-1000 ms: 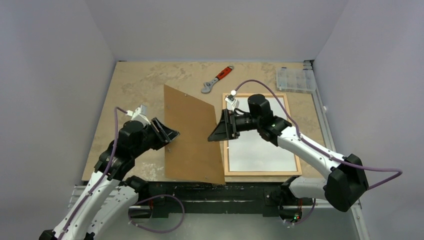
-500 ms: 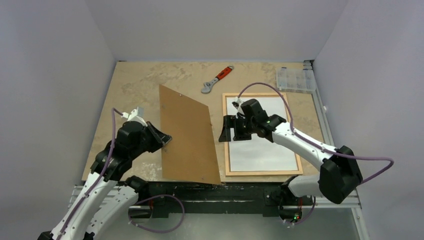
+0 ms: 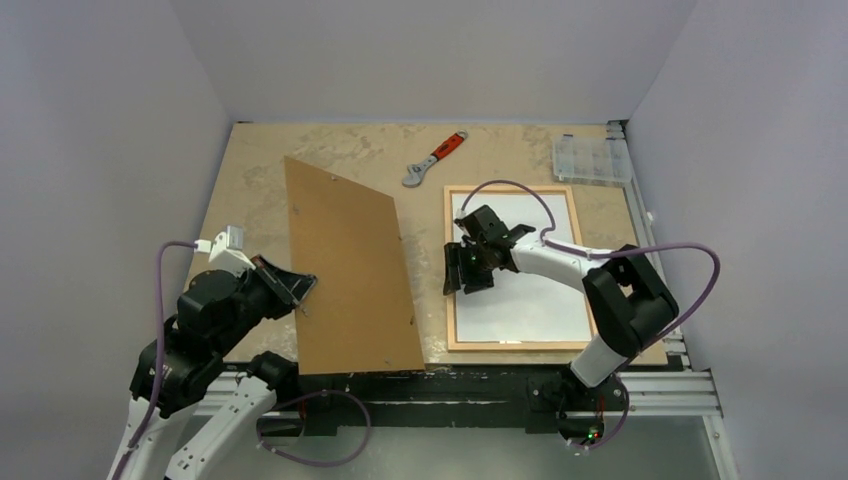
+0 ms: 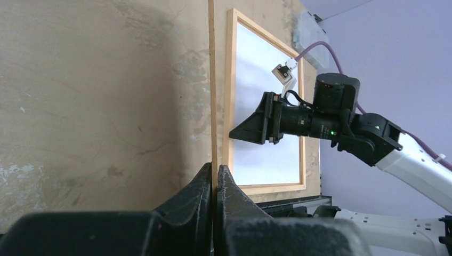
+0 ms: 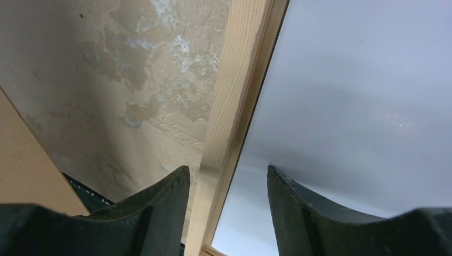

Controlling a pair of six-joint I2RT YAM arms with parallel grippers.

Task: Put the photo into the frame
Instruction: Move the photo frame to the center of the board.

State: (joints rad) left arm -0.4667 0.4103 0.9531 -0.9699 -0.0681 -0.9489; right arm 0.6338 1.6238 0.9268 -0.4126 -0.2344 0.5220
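Observation:
The frame [image 3: 520, 188] of light wood strips lies flat at the right. A plain white sheet [image 3: 530, 300] fills it, which looks like the photo lying white back up; no print shows. My right gripper [image 3: 460, 272] is open, low over the frame's left strip [image 5: 237, 90], with one finger on each side of it and the white sheet [image 5: 362, 90] beside it. My left gripper [image 3: 300, 290] is shut on the left edge of the brown backing board [image 3: 350, 270] and holds it tilted. In the left wrist view the gripper [image 4: 214, 173] pinches the board's thin edge [image 4: 211, 80].
An orange-handled wrench [image 3: 434, 158] lies at the back centre. A clear plastic box [image 3: 590, 158] sits at the back right corner. The black rail [image 3: 450, 385] runs along the table's near edge. The board's corner [image 5: 26, 170] is to the left of my right gripper.
My left arm has pulled the backing board leftward, away from the frame. My right gripper has left the board's right edge and dropped onto the frame's left strip.

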